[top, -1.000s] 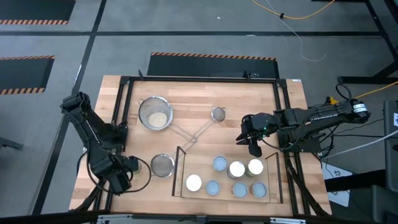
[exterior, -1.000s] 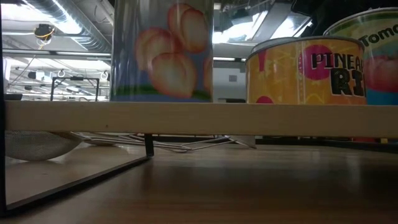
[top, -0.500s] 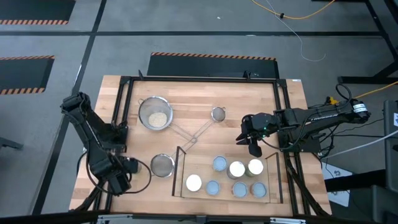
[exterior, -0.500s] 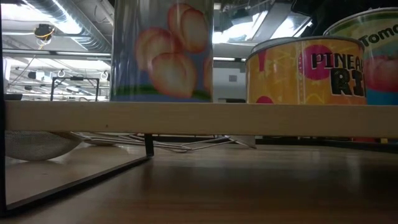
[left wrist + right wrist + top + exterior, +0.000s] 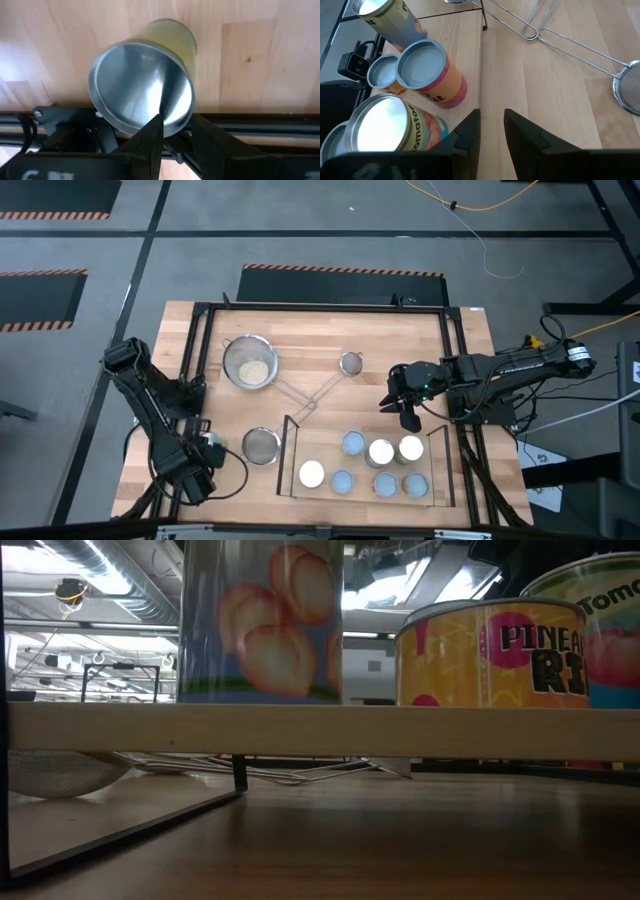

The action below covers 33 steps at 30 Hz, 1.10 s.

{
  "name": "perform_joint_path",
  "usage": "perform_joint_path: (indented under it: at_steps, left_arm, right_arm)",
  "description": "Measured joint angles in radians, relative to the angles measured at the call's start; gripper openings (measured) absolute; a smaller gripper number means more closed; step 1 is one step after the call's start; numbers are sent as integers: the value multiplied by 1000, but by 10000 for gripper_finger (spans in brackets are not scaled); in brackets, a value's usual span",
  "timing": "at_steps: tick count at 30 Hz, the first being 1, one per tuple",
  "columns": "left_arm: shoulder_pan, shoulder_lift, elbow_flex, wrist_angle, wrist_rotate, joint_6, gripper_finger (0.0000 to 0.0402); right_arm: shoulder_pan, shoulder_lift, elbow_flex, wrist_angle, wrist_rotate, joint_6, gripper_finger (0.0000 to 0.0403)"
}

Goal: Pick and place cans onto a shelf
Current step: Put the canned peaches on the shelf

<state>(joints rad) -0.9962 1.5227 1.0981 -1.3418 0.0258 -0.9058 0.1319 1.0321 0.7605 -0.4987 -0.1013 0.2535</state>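
Several cans (image 5: 380, 452) stand upright on the light-wood shelf (image 5: 292, 450) at the table's near right; the low view shows labelled cans (image 5: 480, 650) on its board (image 5: 300, 730). My left gripper (image 5: 198, 472) is near the table's near left corner, part open at a gold-sided can (image 5: 145, 85) whose shiny hollow end faces the wrist camera. The gripper hides this can in the high view. My right gripper (image 5: 405, 418) is part open and empty, just beyond the shelf's far right end, above the cans (image 5: 427, 72). My left gripper is around the can's rim (image 5: 175, 129), not yet holding it. One finger (image 5: 156, 127) lies over the hollow end and the other (image 5: 202, 131) is outside the wall. The fingers point down at the table.
A large strainer holding pale grains (image 5: 250, 362), a small strainer (image 5: 351, 362) and a mesh strainer (image 5: 261, 445) lie on the table left of and beyond the shelf, their wire handles (image 5: 540, 30) crossing. A black frame (image 5: 190, 360) runs around the tabletop.
My left gripper has gone down a little. My right arm has kept still.
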Motion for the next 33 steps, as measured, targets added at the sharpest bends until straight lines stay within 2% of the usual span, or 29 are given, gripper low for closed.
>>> perform_joint_path:
  at_steps: [10,21,26,33]
  left_arm:
    - [0,10,0,0,-15,0,82]
    - [1,7,2,57,-18,-12,4]
    - [6,6,3,72,-63,-95,4]
    - [47,6,3,82,-128,-301,2]
  right_arm:
    - [0,0,0,0,0,0,90]
    - [0,-1,0,0,0,0,90]
    - [0,-1,0,0,0,0,90]
    - [0,-1,0,0,-1,0,90]
